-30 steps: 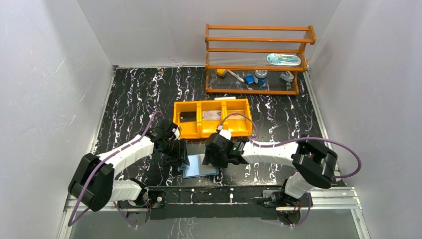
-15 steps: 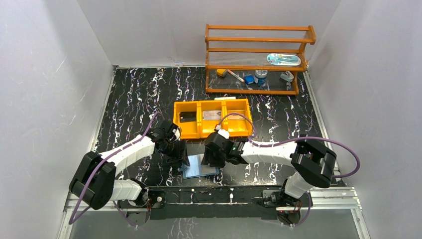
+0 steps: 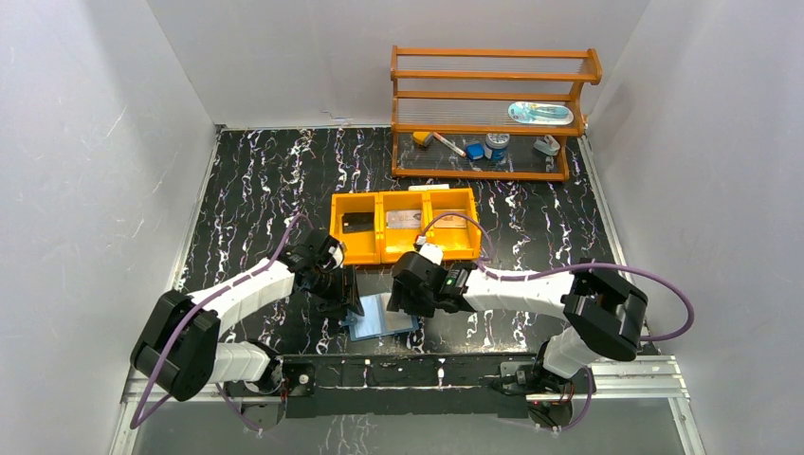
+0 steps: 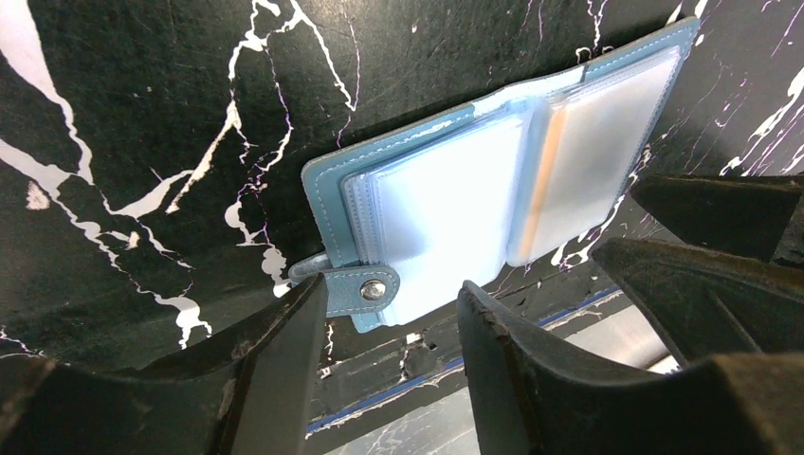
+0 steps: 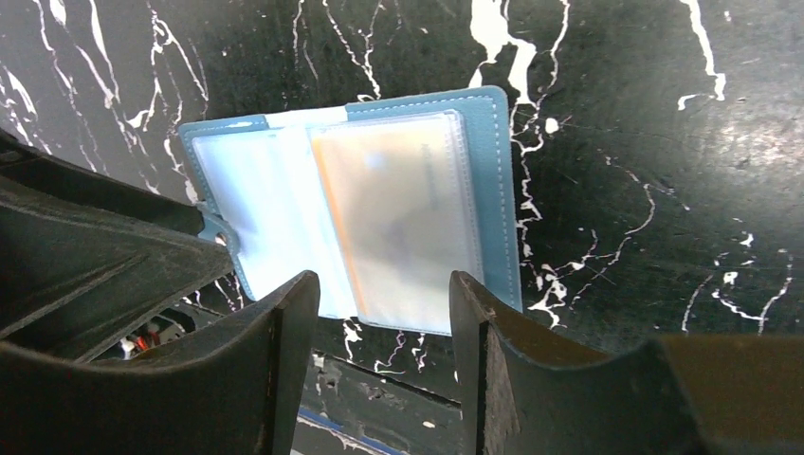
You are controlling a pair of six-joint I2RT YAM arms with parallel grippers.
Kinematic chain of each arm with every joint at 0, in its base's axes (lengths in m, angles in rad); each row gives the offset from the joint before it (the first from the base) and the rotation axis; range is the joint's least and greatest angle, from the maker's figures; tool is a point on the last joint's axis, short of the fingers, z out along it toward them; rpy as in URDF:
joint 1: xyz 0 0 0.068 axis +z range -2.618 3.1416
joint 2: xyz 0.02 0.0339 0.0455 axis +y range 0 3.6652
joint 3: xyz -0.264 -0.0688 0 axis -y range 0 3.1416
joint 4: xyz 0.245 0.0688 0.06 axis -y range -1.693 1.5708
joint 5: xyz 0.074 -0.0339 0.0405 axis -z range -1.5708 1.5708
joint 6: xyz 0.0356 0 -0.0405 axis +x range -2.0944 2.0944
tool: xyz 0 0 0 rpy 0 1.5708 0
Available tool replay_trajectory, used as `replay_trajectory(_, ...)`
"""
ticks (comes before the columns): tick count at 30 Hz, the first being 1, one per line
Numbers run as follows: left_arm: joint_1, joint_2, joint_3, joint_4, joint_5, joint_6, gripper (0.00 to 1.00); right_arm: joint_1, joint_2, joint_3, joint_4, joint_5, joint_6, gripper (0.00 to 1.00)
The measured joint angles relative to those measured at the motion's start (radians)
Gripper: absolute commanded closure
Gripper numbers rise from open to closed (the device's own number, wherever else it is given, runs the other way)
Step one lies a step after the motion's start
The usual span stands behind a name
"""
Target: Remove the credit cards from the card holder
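The blue card holder lies open and flat on the black marble table near the front edge. Its clear sleeves face up. An orange card edge shows at the fold, and a pale greyish card sits in the right sleeve. My left gripper hovers open at the holder's left end, its tip beside the snap tab. Over the right leaf my right gripper is open too, with nothing between its fingers.
An orange three-compartment tray stands just behind the holder, with a dark card and a silvery card inside. A wooden shelf with small items stands at the back right. The metal base rail runs close in front.
Both grippers stay over the open holder. The right arm's elbow has shifted slightly to the right; the holder has not moved.
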Motion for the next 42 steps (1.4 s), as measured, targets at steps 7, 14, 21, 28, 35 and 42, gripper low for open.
replay_trajectory(7, -0.002, -0.025, 0.006, -0.018, -0.046, -0.008, 0.34, -0.003, 0.02, 0.015, -0.023, -0.001, -0.008, 0.41)
replay_trajectory(14, -0.002, -0.032, 0.017, -0.035, -0.08, -0.011, 0.35, -0.004, 0.049, 0.029, -0.024, -0.006, -0.015, 0.41)
replay_trajectory(21, -0.002, -0.006, 0.013, -0.009, -0.057, -0.011, 0.45, -0.005, 0.051, 0.058, -0.069, 0.002, -0.027, 0.4)
replay_trajectory(28, -0.002, -0.005, 0.009, 0.001, -0.048, -0.006, 0.46, -0.005, 0.053, 0.08, -0.099, 0.013, -0.035, 0.4)
replay_trajectory(35, -0.002, -0.005, 0.009, 0.001, -0.048, -0.003, 0.46, -0.005, 0.094, 0.093, -0.136, 0.026, -0.04, 0.39)
replay_trajectory(42, -0.002, -0.005, 0.009, 0.001, -0.042, 0.008, 0.5, -0.005, 0.124, 0.128, -0.154, 0.026, -0.062, 0.46)
